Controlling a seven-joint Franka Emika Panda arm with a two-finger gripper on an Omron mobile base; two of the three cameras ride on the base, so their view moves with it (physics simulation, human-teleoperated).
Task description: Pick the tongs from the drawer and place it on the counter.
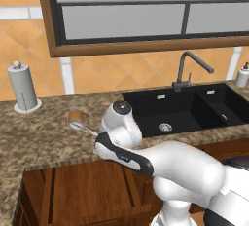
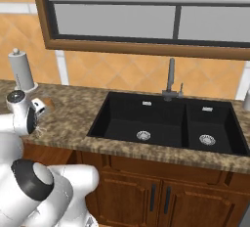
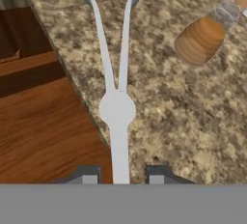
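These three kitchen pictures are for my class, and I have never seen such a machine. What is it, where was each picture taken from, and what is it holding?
It is a white robot arm on a base that can drive, in a rendered kitchen. Two pictures come from cameras on the base, behind the arm to its left and right. The third comes from a camera on the hand, looking along the gripper. The gripper is shut on the tongs, which reach out over the granite counter. On the counter are a brown shaker, a paper towel holder and a black sink. The open wooden drawer is below.
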